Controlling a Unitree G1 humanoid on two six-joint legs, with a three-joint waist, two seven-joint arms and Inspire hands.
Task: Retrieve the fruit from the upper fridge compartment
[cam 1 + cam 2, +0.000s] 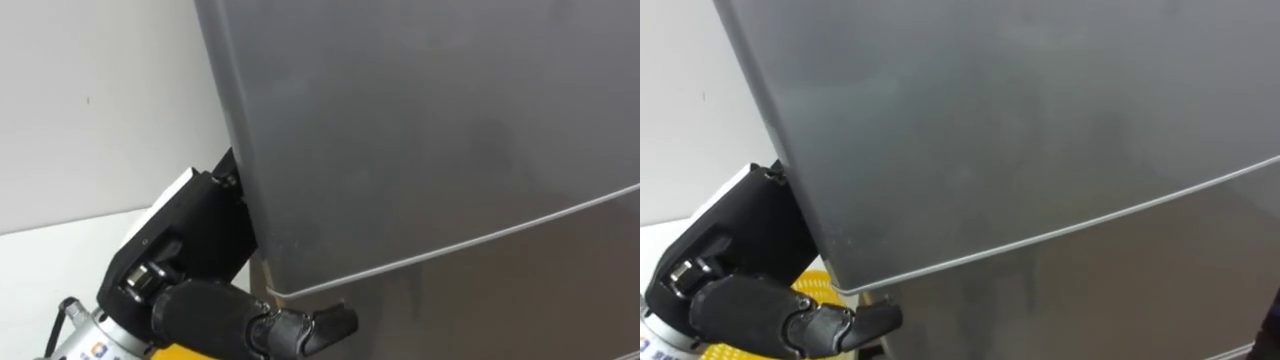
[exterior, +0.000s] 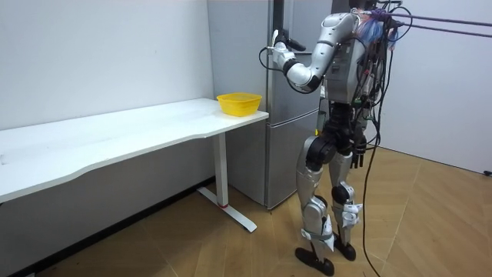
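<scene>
Standing close before grey fridge (image 2: 286, 154), robot faces its front, left arm raised. White tabletop (image 2: 115, 137) runs along wall, just beside fridge. Upper door (image 1: 430, 120) looks slightly open, pale seam dividing it from lower door (image 1: 520, 290). Yellow bowl (image 2: 239, 102) sits at tabletop end nearest fridge. Left robot hand (image 1: 190, 240) at upper door's left edge, just above seam; partly hidden behind edge, grip cannot be told.
</scene>
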